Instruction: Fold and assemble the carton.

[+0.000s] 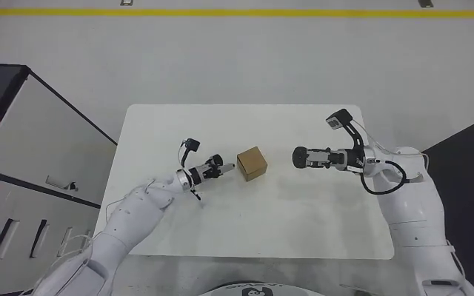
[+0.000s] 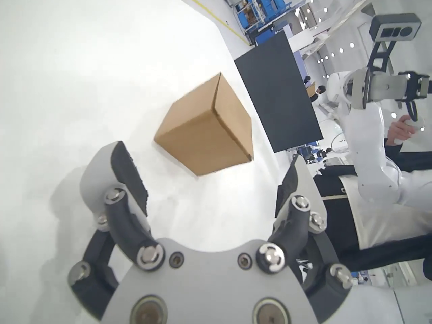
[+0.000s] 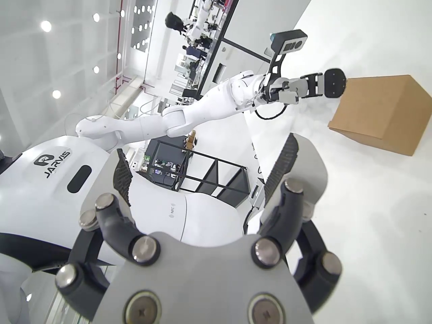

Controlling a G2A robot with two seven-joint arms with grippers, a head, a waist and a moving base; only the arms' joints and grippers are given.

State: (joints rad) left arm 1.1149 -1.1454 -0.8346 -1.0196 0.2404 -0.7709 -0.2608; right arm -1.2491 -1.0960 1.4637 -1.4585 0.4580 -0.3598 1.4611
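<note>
The carton point(image 1: 252, 163) sits near the middle of the white table point(image 1: 311, 229), a little right of centre in the top view. It is turned slightly askew to the table's straight edges. It is a closed, cube-like box of plain brown cardboard, matte, with crisp corners and a flap seam running along one upper edge. All its faces look flat and squared up. Broad white tabletop lies on every side of it, widest to its left and right. The slab is smooth with rounded corners. The left gripper point(image 1: 228, 166) comes in from the left of the frame and stops just beside the carton's left face without touching it. In its own wrist view its two fingers point(image 2: 130, 173) stand wide apart with nothing between them, and the box rests on the table just beyond their tips. The fingers are grey metal on black linkages, faced with dark, rough rubber pads. The right gripper point(image 1: 300, 157) is on the carton's right, level with it across a plain gap of table. It is also spread wide and holds nothing, and its pads point(image 3: 280, 166) are ribbed.
</note>
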